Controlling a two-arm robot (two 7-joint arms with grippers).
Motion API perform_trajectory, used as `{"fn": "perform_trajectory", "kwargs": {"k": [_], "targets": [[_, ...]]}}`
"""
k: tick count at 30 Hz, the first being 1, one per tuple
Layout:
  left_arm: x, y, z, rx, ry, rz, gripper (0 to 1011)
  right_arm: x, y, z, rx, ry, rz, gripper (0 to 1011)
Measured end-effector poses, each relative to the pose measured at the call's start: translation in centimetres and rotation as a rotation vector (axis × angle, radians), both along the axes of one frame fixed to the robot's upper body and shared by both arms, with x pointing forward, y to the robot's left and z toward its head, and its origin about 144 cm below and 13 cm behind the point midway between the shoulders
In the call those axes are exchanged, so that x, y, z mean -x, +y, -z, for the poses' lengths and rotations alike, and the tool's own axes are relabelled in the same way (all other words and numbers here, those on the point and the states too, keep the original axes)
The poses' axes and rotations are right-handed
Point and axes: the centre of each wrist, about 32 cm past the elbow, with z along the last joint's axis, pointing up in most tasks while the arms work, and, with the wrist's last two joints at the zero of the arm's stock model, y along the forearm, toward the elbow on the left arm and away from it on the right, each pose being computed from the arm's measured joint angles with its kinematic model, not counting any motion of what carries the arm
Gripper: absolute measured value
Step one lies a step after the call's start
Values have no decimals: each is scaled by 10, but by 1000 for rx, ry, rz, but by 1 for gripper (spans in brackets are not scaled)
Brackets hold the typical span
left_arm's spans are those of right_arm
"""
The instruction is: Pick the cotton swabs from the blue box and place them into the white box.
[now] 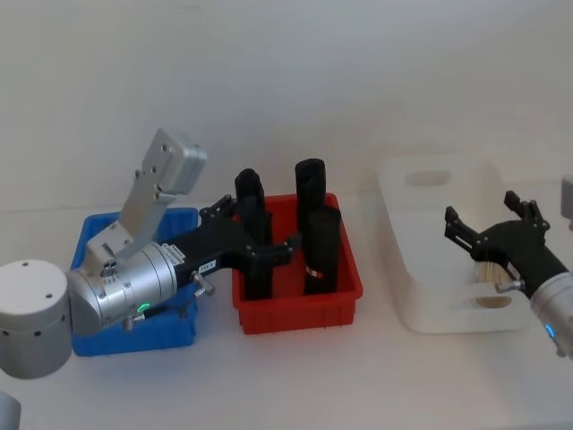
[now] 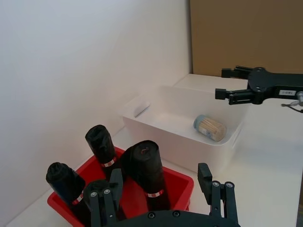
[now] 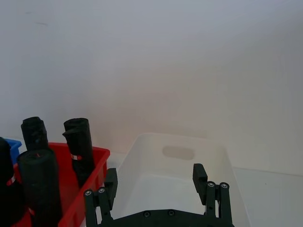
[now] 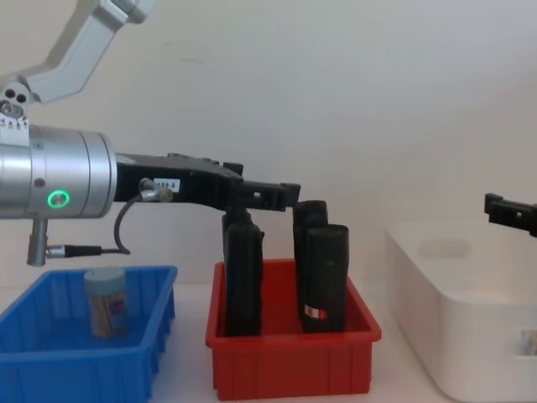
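— Since the cotton swabs (image 4: 105, 300) jar in the blue box (image 4: 50, 361) looks light, rigid, slick, grip where?
— Across its sides, under the lid; left gripper (image 1: 258, 229) over the red bin (image 1: 295, 315), right gripper (image 1: 491, 217) over the white box (image 1: 421, 309); fingers spread, empty.

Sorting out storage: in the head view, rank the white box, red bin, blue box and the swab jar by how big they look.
Largest: white box
Next: red bin; the blue box looks similar, but the left arm hides much of it, so unranked
Smallest: cotton swab jar
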Motion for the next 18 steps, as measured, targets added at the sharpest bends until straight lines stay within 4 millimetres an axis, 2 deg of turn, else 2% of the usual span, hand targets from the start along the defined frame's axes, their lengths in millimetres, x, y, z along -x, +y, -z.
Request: {"fn": "perform_trajectory", "kwargs": {"k": [18], "targets": [[24,-21,30,2,-101,-159,1004,53,20,1,-28,14,-85,1002]]}}
